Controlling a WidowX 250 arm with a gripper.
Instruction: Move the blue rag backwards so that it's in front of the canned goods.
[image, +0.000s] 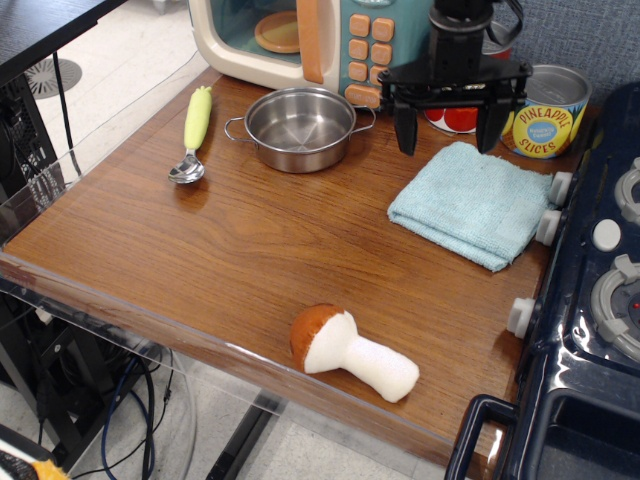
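The blue rag lies flat on the wooden table at the right, its far edge just in front of the canned goods. The pineapple tin stands behind its right corner. The tomato tin is mostly hidden behind my gripper. My gripper is open and empty, fingers pointing down. It hangs above the rag's far left edge, lifted clear of the cloth, in front of the tomato tin.
A steel pot stands left of the rag. A yellow-handled spoon lies at far left. A toy microwave stands at the back. A toy mushroom lies near the front edge. A dark toy stove borders the right.
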